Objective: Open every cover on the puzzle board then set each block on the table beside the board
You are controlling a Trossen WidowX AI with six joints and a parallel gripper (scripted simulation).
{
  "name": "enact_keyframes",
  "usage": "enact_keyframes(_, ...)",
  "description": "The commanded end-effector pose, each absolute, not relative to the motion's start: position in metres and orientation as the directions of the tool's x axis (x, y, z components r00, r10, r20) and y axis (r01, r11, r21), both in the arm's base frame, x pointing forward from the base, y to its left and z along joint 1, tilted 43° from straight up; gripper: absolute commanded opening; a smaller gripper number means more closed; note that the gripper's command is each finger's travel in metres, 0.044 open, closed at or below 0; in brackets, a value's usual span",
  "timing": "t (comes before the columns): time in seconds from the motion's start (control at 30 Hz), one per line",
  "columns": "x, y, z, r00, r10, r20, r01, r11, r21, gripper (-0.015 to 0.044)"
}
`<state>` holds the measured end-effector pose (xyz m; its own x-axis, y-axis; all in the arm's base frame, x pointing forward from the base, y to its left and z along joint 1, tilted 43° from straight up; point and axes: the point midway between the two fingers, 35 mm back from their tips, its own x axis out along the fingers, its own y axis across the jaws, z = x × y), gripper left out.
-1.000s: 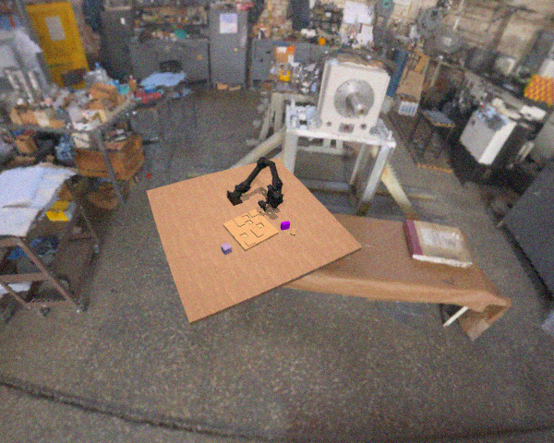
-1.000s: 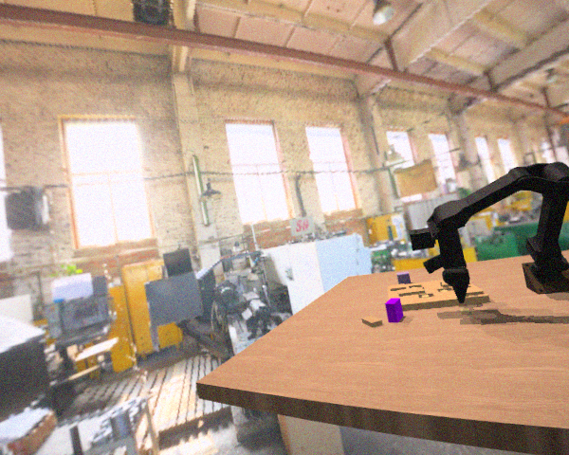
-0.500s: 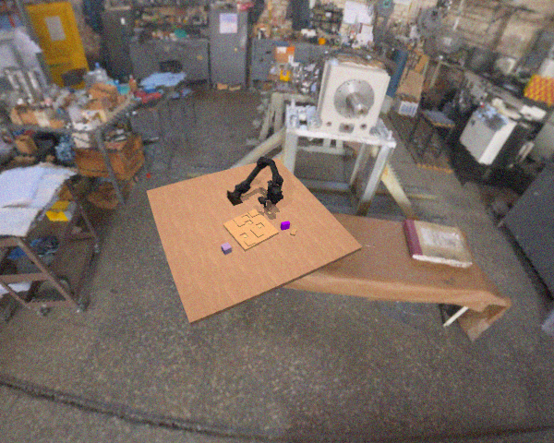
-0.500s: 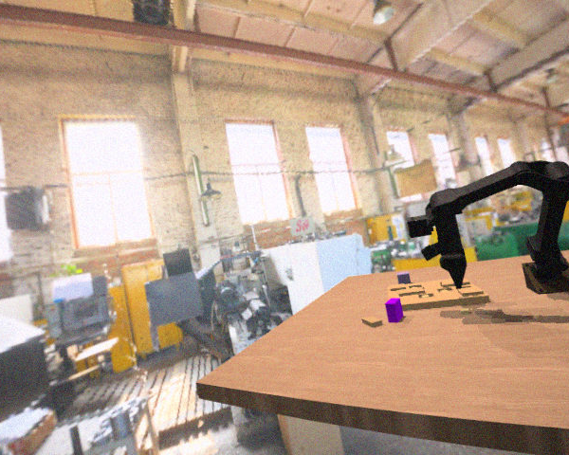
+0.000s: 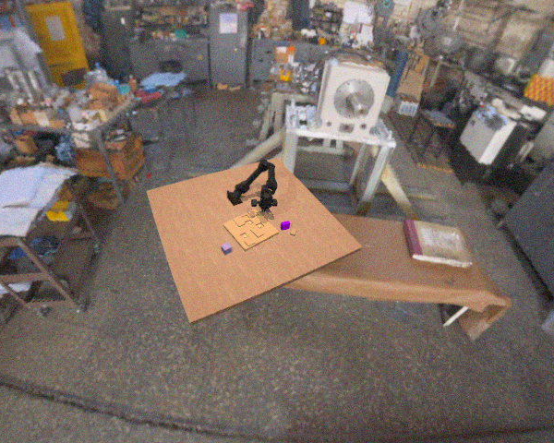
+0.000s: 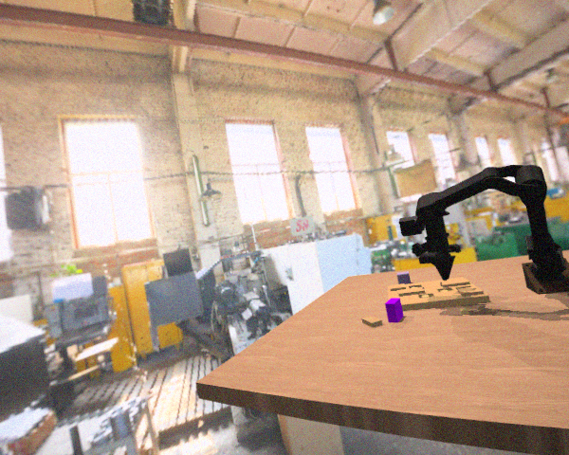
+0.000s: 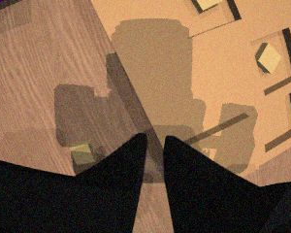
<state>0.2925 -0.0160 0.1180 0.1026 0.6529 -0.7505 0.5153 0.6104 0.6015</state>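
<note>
The tan puzzle board [image 5: 269, 234] [image 6: 447, 302] [image 7: 152, 83] lies on the table, with dark slots and recesses in its top. Pale diamond-shaped pieces [image 7: 270, 58] show on it in the wrist view. My gripper [image 5: 266, 210] [image 6: 446, 278] [image 7: 154, 143] is nearly closed, with nothing visible between its fingertips, above the board's edge. A yellow-green block [image 7: 82, 153] lies on the table beside the board, partly behind the left finger. A bright purple block [image 5: 284, 224] [image 6: 394, 310] and a lavender block [image 5: 226, 247] [image 6: 403, 278] rest off the board. Individual cover positions are too small to tell.
A flat tan piece [image 5: 293, 232] [image 6: 372, 321] lies on the table [image 5: 196, 281] [image 6: 323, 367] near the purple block. The arm's base [image 5: 234, 197] [image 6: 553, 276] stands behind the board. The arm's shadow falls across board and table in the wrist view.
</note>
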Motion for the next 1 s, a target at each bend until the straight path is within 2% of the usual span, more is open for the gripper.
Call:
enact_keyframes(0.0,0.295,-0.037,0.100,0.101,0.648,-0.755,0.603,0.563,0.564,0.0000)
enact_keyframes(0.53,0.284,-0.100,0.041,0.101,0.659,-0.746,0.830,0.358,0.428,0.0000)
enact_keyframes(0.97,0.289,-0.079,0.015,0.101,0.659,-0.745,0.832,0.355,0.427,0.0000)
